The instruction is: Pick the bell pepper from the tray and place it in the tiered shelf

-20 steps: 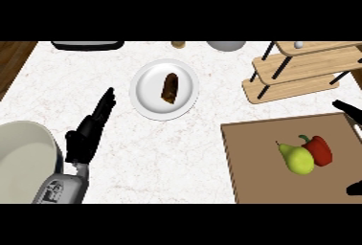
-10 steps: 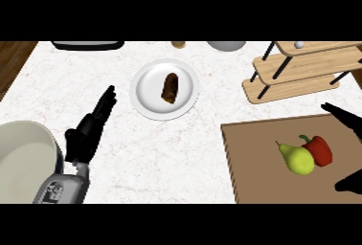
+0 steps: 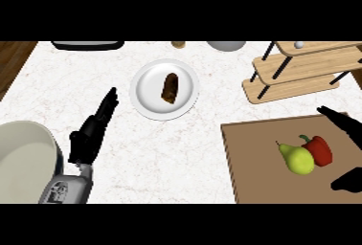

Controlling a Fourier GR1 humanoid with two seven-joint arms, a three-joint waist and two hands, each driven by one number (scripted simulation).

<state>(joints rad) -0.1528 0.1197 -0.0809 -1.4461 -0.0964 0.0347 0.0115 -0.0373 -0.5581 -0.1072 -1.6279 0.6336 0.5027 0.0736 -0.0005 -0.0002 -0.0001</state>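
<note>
Bracketing bell pepper [image 3: 322,149]: right robot hand [image 3: 342,126]

The tabletop [image 3: 212,143] is white marble with faint reddish-brown veining, and a strip of dark brown wood grain shows at the upper left of the frame. At lower right, a plain brown tray [image 3: 262,177] carries a red bell pepper [image 3: 322,149] with a green stem and a yellow-green pear [image 3: 298,160]. The plate [image 3: 152,91] at upper centre is white with a dark brown piece of food [image 3: 170,87], the tiered shelf [image 3: 297,81] is pale wood with black posts, both hands, left hand [image 3: 88,136] and right hand [image 3: 344,125], are black, and the bowl [image 3: 21,158] at lower left is cream.
</note>
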